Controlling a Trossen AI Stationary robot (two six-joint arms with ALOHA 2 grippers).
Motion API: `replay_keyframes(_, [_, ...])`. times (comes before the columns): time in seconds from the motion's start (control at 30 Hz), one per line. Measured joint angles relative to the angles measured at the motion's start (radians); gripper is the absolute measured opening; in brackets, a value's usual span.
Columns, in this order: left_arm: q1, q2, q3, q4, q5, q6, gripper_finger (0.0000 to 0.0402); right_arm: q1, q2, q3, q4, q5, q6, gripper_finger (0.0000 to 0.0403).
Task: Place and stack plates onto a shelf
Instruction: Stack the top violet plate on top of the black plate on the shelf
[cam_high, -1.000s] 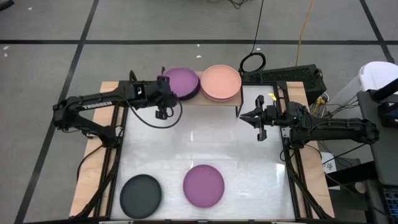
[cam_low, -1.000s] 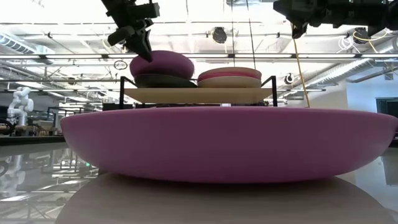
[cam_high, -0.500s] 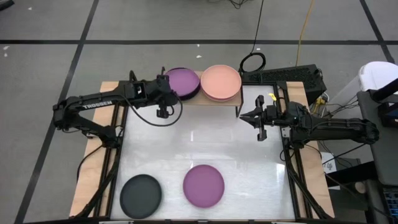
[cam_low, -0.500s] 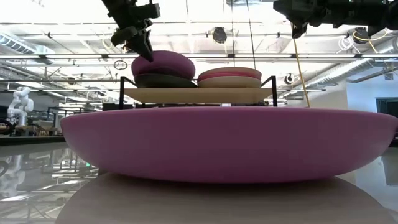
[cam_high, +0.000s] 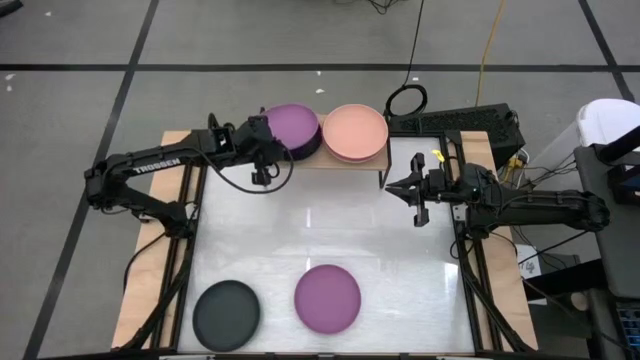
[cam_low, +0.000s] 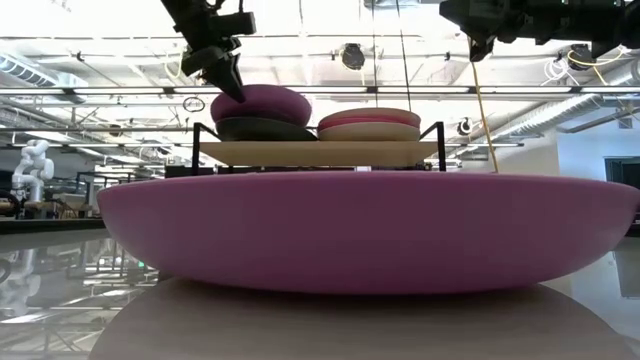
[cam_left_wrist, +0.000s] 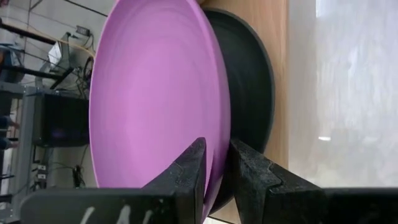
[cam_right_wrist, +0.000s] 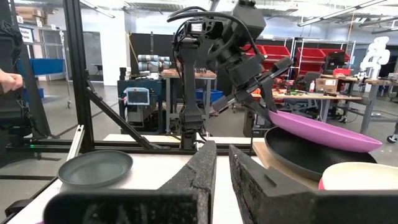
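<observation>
My left gripper (cam_high: 266, 137) is shut on a magenta plate (cam_high: 293, 126) above the black plate (cam_left_wrist: 252, 106) that lies on the left half of the light-wood shelf (cam_low: 320, 153). On the shelf's right half, a salmon pink plate (cam_high: 355, 132) tops a stack with a beige plate (cam_low: 370, 132) under it. A black plate (cam_high: 226, 313) and a purple plate (cam_high: 328, 298) lie flat near the table's near edge. My right gripper (cam_high: 392, 187) waits shut above the table, right of the shelf. My left gripper pinches the magenta plate's rim (cam_left_wrist: 214, 134) on its left side, one finger on the upper face (cam_left_wrist: 193, 163) and one under the rim. The fingers slant down from the table's left. The plate is tilted, its held side raised (cam_right_wrist: 277, 116) and its far side low over the black plate.
The shelf's thin black legs (cam_high: 383, 178) stand at the table's far edge. A looped black cable (cam_high: 407, 100) and a black box (cam_high: 470, 122) lie behind the shelf. The white table top (cam_high: 320, 230) between the shelf and the two near plates is bare.
My left gripper has moved a little toward the table's far edge, still shut on the magenta plate. The plate has travelled with it and now leaves more of the near side of the black plate on the shelf showing.
</observation>
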Motion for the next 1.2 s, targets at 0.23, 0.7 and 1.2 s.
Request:
replay_keyframes(0.23, [-0.007,0.000,0.000,0.087,-0.001,-0.016,0.0068,0.000,0.000,0.000,0.000,0.000,0.000,0.0031])
replay_keyframes(0.7, [-0.022,0.000,0.000,0.055,-0.029,-0.025,0.0068,0.000,0.000,0.000,-0.012,0.000,0.014,0.0031])
replay_keyframes(1.2, [-0.022,0.000,0.000,0.049,-0.032,-0.019,0.0204,0.000,0.000,0.000,-0.020,0.000,0.014,0.0031])
